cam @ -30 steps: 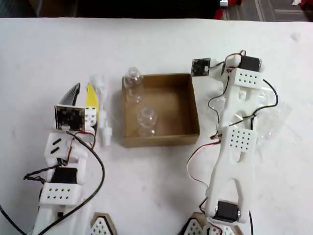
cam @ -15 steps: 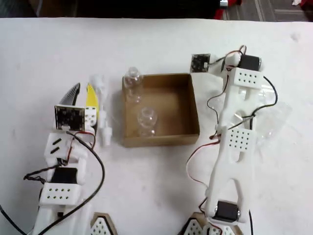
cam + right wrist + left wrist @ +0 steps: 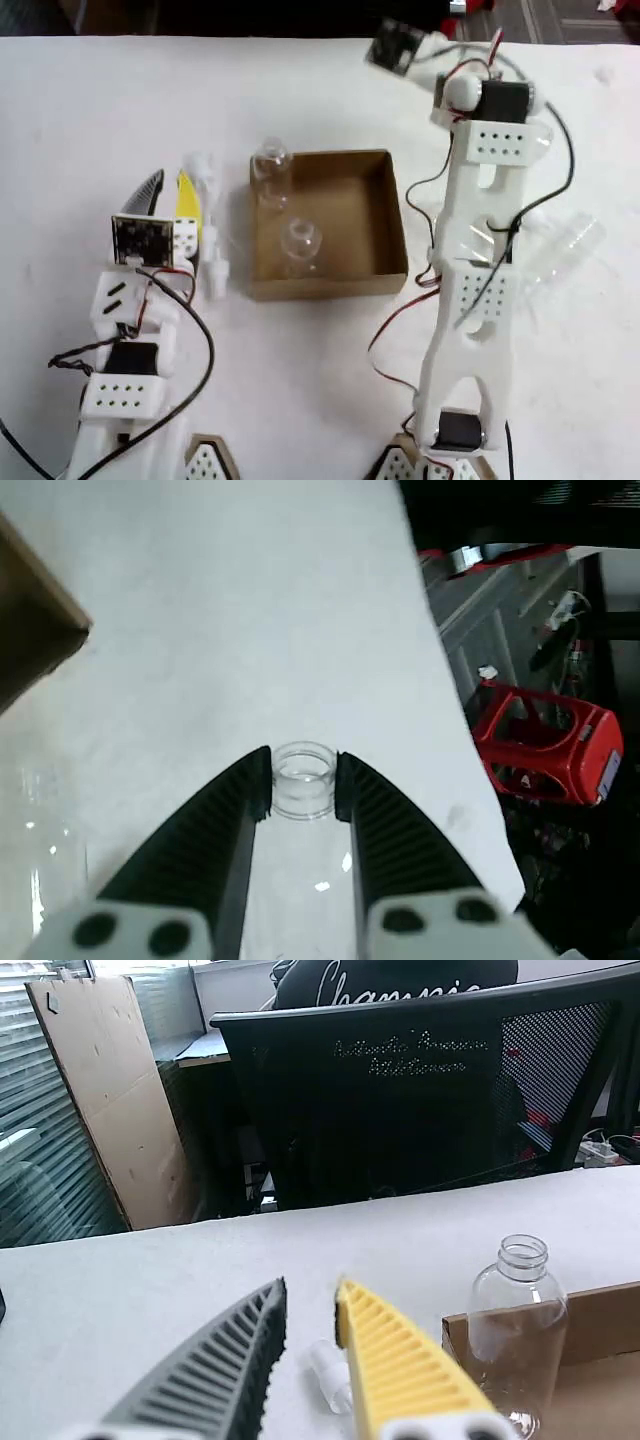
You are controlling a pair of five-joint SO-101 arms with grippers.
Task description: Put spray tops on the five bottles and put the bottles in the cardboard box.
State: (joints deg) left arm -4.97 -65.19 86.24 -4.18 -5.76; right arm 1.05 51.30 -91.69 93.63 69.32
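Bottle-neck grip on the right: the right gripper (image 3: 303, 767) has its black fingers (image 3: 236, 810) closed against the neck of the held bottle (image 3: 303, 792), one finger on each side, the open mouth just past the tips. That arm stretches toward the table's (image 3: 90, 100) far edge, to the right of the box (image 3: 398, 215).

The left gripper (image 3: 168, 190) rests near the table's left edge, grey and yellow fingers parted with nothing between them. The far top (image 3: 200, 168) lies on the table just beyond the yellow fingertip, apart from it; the near top (image 3: 216, 268) lies beside the box's left wall.

The corner bottle (image 3: 271, 168) stands upright at the box's far-left corner, uncapped. The boxed bottle (image 3: 300, 245) is inside the box, near its front wall. Loose bottles (image 3: 572, 240) lie by the table's right edge, beside the right arm.
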